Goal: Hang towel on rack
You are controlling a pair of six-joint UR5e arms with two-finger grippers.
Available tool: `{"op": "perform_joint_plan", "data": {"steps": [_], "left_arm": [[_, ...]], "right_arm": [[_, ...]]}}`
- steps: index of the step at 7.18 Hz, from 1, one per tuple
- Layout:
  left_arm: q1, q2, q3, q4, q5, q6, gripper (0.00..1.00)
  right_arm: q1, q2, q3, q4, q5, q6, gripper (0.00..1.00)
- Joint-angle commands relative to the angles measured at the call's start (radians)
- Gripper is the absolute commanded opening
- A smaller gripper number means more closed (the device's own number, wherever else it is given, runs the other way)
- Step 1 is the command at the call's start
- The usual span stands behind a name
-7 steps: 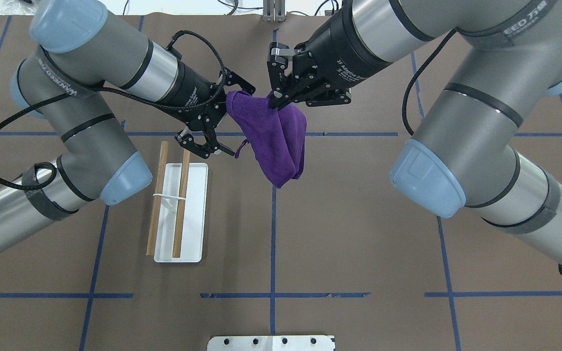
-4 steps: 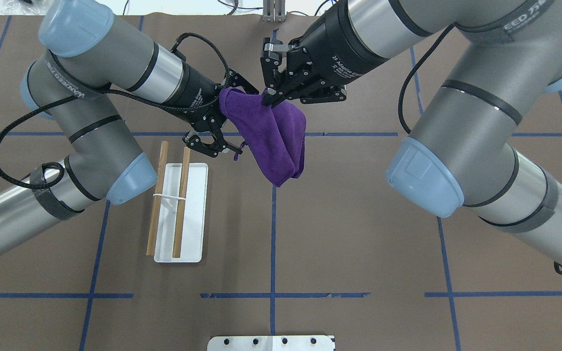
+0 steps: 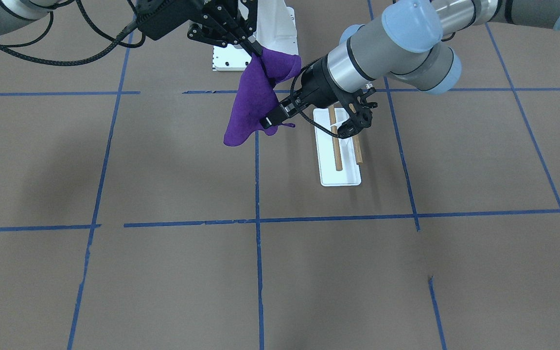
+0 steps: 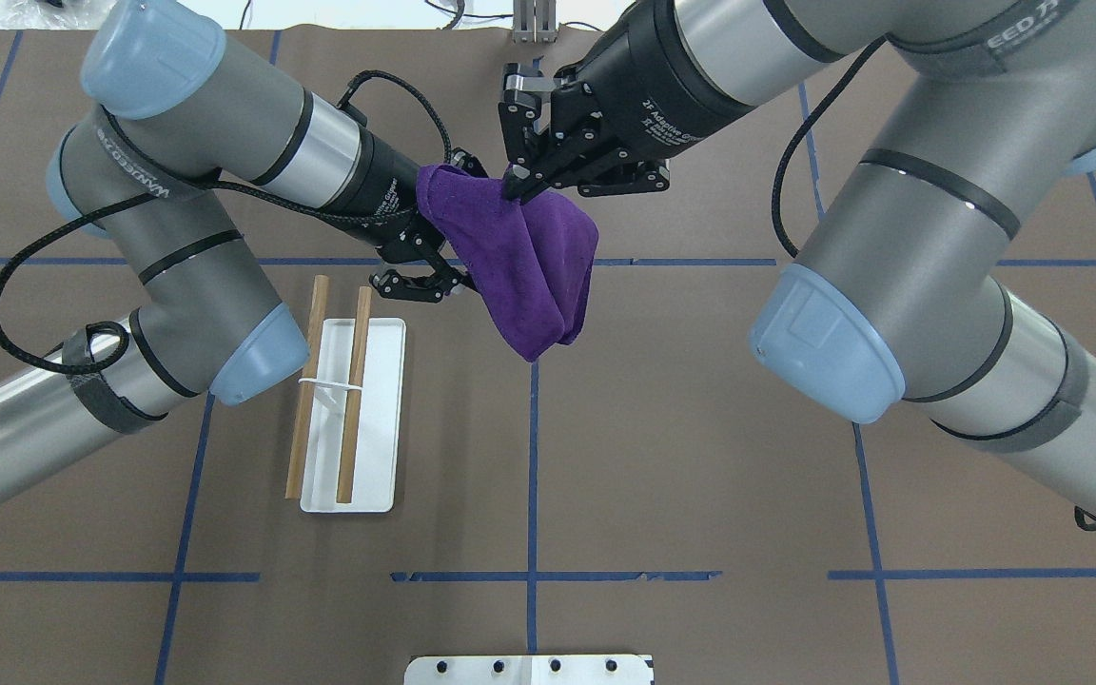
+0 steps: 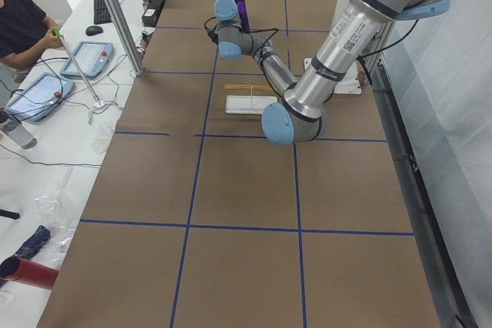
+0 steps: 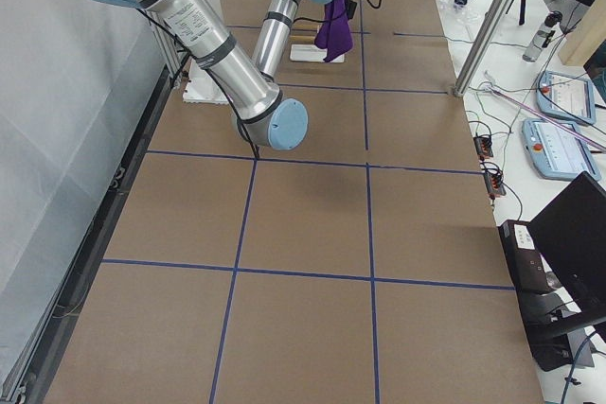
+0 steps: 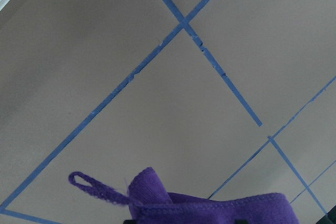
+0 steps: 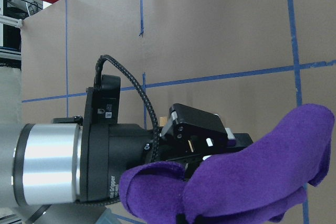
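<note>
Hanging above a brown table (image 4: 700, 476) crossed by blue tape lines (image 4: 531, 457), a purple towel (image 4: 534, 257) droops in folds at the far middle. The rack (image 4: 350, 438), two wooden rods on a white plate, stands to the towel's left and nearer the robot, not touching it. The right gripper (image 4: 513, 185) pinches the towel's top edge. The left gripper (image 3: 303, 129), fingers spread, sits against its left edge.

Towel (image 4: 531, 262) hangs above table (image 4: 700, 476), far centre; left gripper (image 4: 462, 225) at its left edge, right gripper (image 4: 514, 186) at its far edge. Rack (image 4: 351, 381) stands near-left, apart.
</note>
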Motion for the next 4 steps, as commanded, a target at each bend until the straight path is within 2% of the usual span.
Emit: {"op": "perform_joint_plan", "data": {"steps": [1, 3, 4], "left_arm": [[-0.001, 0.01, -0.004, -0.021, 0.0, 0.013, 0.0], [-0.001, 0.013, -0.007, -0.038, 0.038, 0.022, 0.0], [-0.006, 0.015, -0.009, -0.038, 0.04, 0.023, 0.0]], "right_arm": [[0.001, -0.004, 0.005, 0.0, 0.003, 0.004, 0.0], [-0.004, -0.015, 0.009, 0.0, 0.004, 0.002, 0.0], [-0.033, -0.044, 0.02, 0.0, 0.001, 0.004, 0.77]]}}
